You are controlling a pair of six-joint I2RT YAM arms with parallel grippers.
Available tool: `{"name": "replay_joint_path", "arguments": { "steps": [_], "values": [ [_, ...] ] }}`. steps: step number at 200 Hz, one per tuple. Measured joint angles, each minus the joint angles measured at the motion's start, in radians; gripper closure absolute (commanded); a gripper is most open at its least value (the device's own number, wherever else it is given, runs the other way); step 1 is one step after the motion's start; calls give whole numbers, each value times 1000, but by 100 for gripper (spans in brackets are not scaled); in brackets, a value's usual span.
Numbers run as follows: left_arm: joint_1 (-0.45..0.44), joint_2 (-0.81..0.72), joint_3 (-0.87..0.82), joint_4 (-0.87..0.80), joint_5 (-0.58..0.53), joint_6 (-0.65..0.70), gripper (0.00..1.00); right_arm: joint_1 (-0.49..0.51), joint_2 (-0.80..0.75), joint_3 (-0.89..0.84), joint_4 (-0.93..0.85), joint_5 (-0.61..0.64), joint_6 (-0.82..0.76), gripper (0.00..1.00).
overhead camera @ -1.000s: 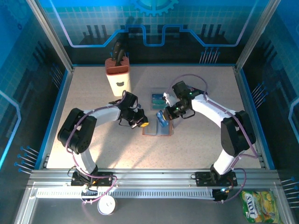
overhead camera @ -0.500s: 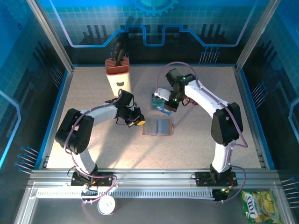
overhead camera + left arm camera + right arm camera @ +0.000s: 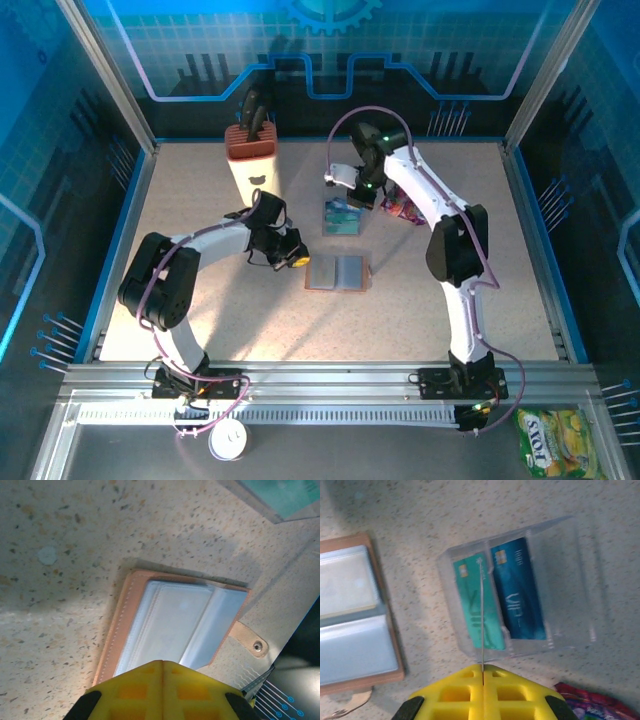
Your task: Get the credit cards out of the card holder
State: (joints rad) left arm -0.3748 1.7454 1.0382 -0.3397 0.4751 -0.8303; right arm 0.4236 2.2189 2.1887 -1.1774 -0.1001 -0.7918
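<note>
Credit cards [image 3: 341, 215]: 2 lie side by side in a clear tray [image 3: 570, 580], a teal card [image 3: 477, 605] and a blue card [image 3: 517, 595], both face up with their chips toward the tray's far wall. In the top view the tray sits just past the middle of the table [image 3: 420, 320], and the card holder [image 3: 338, 272] lies at its 6 o'clock, near but apart. The holder is spread open and flat, blue-grey sleeves up inside a tan rim, and its snap tab [image 3: 252, 642] sticks out from 1 edge. The left gripper [image 3: 298, 262] is at 9 o'clock of the holder. Its wrist view shows its yellow fingers [image 3: 130, 685] pressed together with nothing between them, above the holder's edge; contact cannot be told. The right gripper [image 3: 352, 192] hangs over the tray's 12 o'clock side. In its wrist view the fingers [image 3: 510, 685] are pressed together on a thin pale sheet [image 3: 481, 615] seen edge-on, by its length a card, colour not readable. A purple snack packet [image 3: 405, 208] lies at 3 o'clock of the tray, and a tan block [image 3: 253, 165] with dark handles stands at 10 o'clock of the holder.
</note>
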Motion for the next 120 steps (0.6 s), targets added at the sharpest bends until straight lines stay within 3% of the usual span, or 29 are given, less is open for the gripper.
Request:
{"name": "replay_joint_path", "arguments": {
  "steps": [33,84,120],
  "values": [
    [0,4,35,-3,0,0,93,-6,66,116,-26,8,-20,97],
    [2,10,42,-20,0,0,94,-6,96,138,-26,16,-33,95],
    [6,10,42,-23,0,0,94,-6,134,142,-17,31,-38,81]
  ]
}}
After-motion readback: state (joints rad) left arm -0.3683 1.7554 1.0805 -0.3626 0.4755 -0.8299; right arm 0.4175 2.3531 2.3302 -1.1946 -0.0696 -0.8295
